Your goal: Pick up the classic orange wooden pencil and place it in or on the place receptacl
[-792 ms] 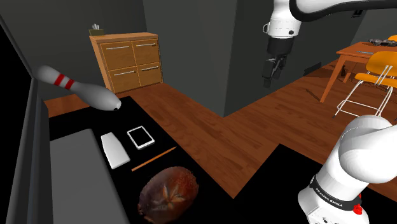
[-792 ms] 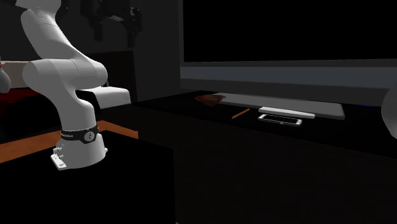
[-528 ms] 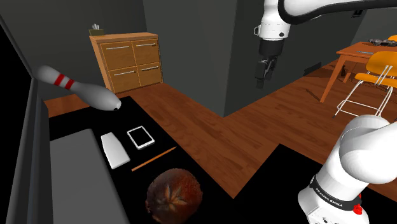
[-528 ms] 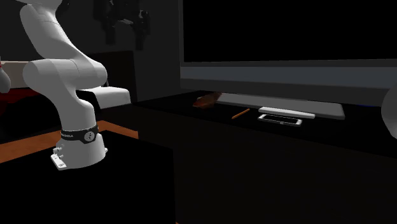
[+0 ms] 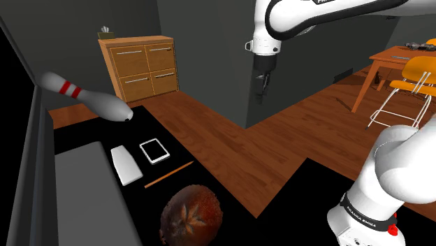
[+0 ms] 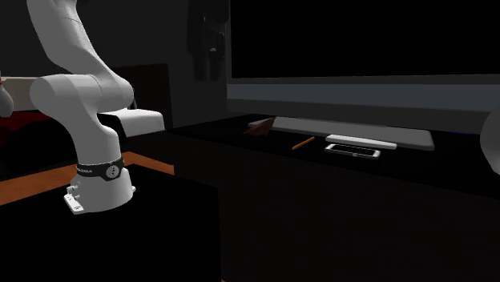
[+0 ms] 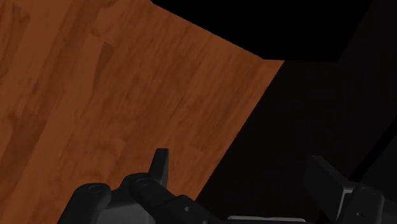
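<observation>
You have the whole job ahead of you: the gripper (image 5: pixel 262 94) hangs high over the wood floor (image 5: pixel 230 140), fingers spread wide and empty, well apart from the orange pencil (image 5: pixel 169 175), which lies untouched on the black tabletop (image 5: pixel 80 136) between the white phone (image 5: pixel 154 151) and the brown bowl (image 5: pixel 190 216).

Setting: home, living or dining room. Evidence: wood-plank floor (image 5: pixel 230 140); wooden cabinet (image 5: pixel 140 66) with four drawers against dark grey wall (image 5: pixel 202 42); wooden table (image 5: pixel 391 59) with orange metal-legged chair (image 5: pixel 416 73) beside it.
</observation>
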